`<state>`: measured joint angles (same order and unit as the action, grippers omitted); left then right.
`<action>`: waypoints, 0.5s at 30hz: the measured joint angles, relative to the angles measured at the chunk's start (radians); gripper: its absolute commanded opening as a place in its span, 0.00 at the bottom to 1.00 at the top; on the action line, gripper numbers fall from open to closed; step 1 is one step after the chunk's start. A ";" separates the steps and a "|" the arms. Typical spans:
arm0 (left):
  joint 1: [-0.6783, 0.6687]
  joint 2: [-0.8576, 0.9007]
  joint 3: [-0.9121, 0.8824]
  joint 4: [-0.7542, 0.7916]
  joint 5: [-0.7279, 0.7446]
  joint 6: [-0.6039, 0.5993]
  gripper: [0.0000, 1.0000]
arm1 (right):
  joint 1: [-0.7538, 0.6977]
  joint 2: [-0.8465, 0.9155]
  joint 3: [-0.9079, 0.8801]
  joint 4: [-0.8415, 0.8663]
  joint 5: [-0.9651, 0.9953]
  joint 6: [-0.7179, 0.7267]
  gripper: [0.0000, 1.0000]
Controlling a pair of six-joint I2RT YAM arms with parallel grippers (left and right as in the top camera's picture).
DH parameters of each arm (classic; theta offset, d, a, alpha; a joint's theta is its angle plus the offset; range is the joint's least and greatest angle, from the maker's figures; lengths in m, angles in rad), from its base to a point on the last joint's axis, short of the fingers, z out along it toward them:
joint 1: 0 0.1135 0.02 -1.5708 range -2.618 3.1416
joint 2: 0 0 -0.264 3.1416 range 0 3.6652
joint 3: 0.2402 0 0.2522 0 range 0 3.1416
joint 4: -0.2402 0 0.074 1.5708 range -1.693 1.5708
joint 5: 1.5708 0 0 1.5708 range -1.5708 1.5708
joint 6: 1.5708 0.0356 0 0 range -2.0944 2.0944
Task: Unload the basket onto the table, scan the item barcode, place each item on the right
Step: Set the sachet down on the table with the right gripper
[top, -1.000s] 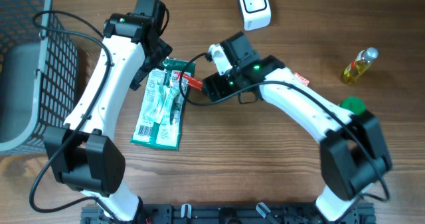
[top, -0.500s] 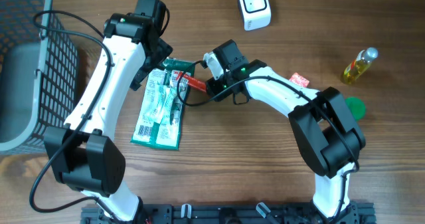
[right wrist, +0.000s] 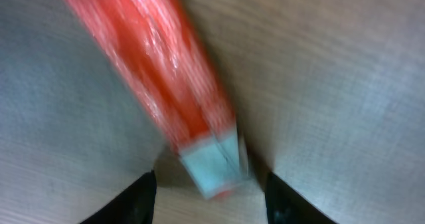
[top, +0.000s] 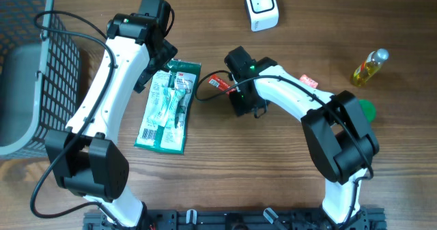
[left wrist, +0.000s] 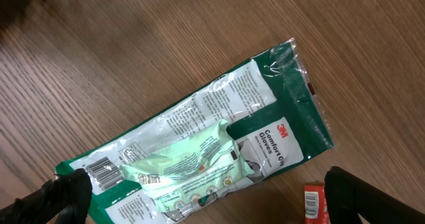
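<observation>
A slim red packet (top: 218, 82) with a white barcoded end lies on the wood right of the green glove packet (top: 166, 108). My right gripper (top: 233, 87) is at its right end. In the blurred right wrist view the packet's white end (right wrist: 211, 163) sits between the fingers (right wrist: 141, 199), with a gap on each side. My left gripper (left wrist: 209, 201) hangs wide open over the glove packet (left wrist: 199, 154), whose barcode (left wrist: 106, 173) faces up. The red packet's barcode (left wrist: 313, 203) shows beside the left gripper's right finger. The white scanner (top: 261, 7) stands at the far edge.
A grey wire basket (top: 20, 66) takes up the left side. An oil bottle (top: 369, 67), a green cap (top: 363, 109) and a small red sachet (top: 308, 82) lie to the right.
The right gripper has drawn back to the right and turned, and the red packet has come away from the glove packet with it. Its jaws narrowed, then widened. The left arm is still.
</observation>
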<state>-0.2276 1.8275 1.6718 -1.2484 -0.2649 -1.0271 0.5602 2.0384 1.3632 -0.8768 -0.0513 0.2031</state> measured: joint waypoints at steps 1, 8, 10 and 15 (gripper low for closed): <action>0.000 0.000 0.000 -0.001 0.000 0.000 1.00 | 0.000 0.000 -0.001 -0.039 -0.018 0.010 0.55; 0.000 0.000 0.000 0.000 0.000 0.000 1.00 | -0.032 -0.007 0.095 -0.055 -0.058 -0.034 0.30; 0.000 0.000 0.000 -0.001 0.000 0.000 1.00 | -0.049 -0.021 0.104 -0.008 -0.060 -0.056 0.29; 0.000 0.000 0.000 0.000 0.000 0.000 1.00 | -0.061 -0.013 0.098 0.067 -0.061 -0.078 0.29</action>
<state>-0.2276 1.8275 1.6718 -1.2484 -0.2649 -1.0271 0.4995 2.0254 1.4612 -0.8101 -0.1120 0.1253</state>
